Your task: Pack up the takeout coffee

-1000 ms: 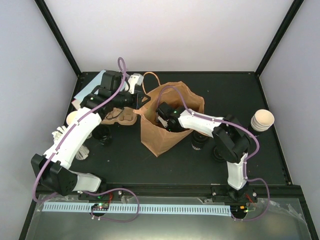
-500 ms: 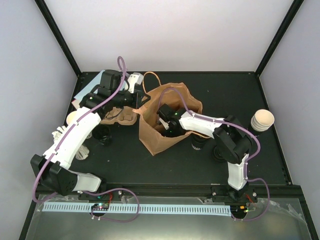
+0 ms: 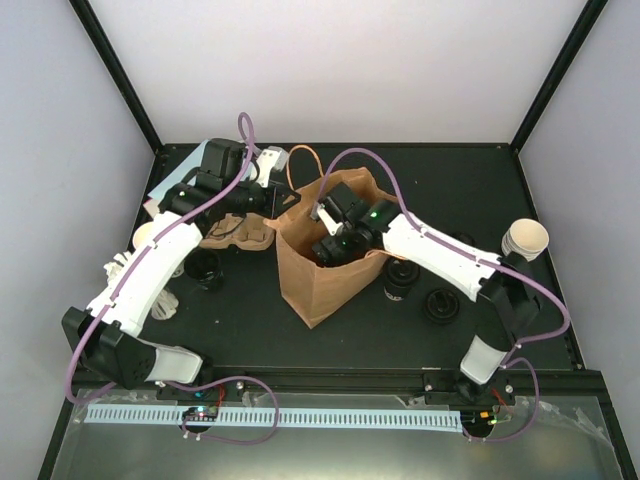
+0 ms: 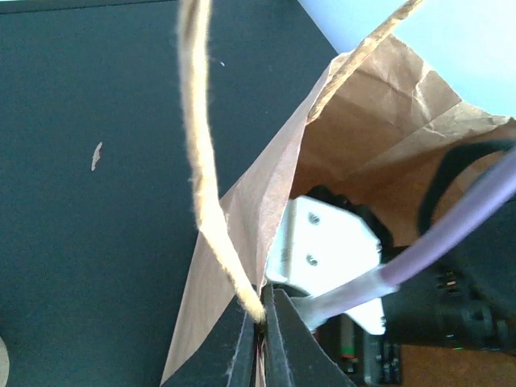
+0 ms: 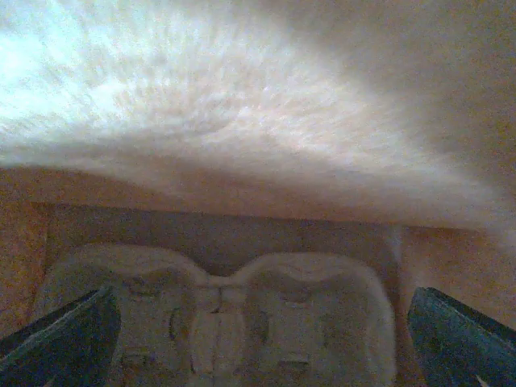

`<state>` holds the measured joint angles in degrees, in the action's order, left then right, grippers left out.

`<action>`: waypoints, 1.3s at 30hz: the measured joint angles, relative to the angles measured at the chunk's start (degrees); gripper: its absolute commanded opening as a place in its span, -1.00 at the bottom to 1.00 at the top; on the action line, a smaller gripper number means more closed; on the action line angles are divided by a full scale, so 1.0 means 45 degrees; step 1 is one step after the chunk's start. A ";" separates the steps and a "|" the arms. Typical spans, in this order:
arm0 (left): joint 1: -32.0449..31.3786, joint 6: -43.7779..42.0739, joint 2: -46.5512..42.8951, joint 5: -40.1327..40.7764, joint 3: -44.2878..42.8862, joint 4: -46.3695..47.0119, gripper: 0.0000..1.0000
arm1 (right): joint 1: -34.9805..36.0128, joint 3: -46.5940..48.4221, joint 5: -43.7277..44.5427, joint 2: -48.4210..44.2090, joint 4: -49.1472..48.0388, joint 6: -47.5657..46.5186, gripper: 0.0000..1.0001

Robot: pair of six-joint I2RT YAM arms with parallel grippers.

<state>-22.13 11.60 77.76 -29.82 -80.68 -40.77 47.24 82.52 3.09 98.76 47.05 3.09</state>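
Right hand has lifted toward the bag mouth since a second ago and its jaws have spread wide, gripping nothing, with a pulp carrier on the bag floor below. Left hand stays pinched on the bag rim at the handle. Cups sit unmoved on the worktop, just right of the bag.

Two slim arms, left arm and right arm, white shells with black joints, purple cable looping along each, green light on the right arm's wrist, white bracket with two screws near the light, left gripper black, narrow-fingered
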 measured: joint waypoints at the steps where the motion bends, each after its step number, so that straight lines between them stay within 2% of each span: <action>1: 0.0000 -0.0078 0.0000 0.0005 -0.0039 -0.0073 -0.89 | 0.0000 0.0151 0.0000 -0.0170 0.0024 0.0000 1.00; 16: -0.0189 -0.1292 -0.0053 0.0738 -0.0461 -0.0607 -0.89 | 0.0000 0.1821 0.0748 -0.3123 -0.0238 0.0452 0.96; 28: -0.0461 -0.2234 -0.0627 0.1025 -0.0447 -0.0500 -0.89 | 0.0000 0.1967 0.2764 -0.6203 0.0243 0.1695 1.00; 35: -0.0942 -0.2953 -0.1302 0.1603 -0.0253 -0.0398 -0.88 | 0.0000 0.1025 0.4580 -0.6742 0.1812 0.3356 1.00; 39: -0.1394 -0.3249 -0.1841 0.2040 0.0053 -0.0253 -0.89 | 0.0000 -0.1044 0.4653 -0.7883 0.1953 0.3759 1.00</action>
<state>-28.40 -3.03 69.47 -20.64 -80.44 -41.91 47.24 77.82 24.03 63.29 55.83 20.01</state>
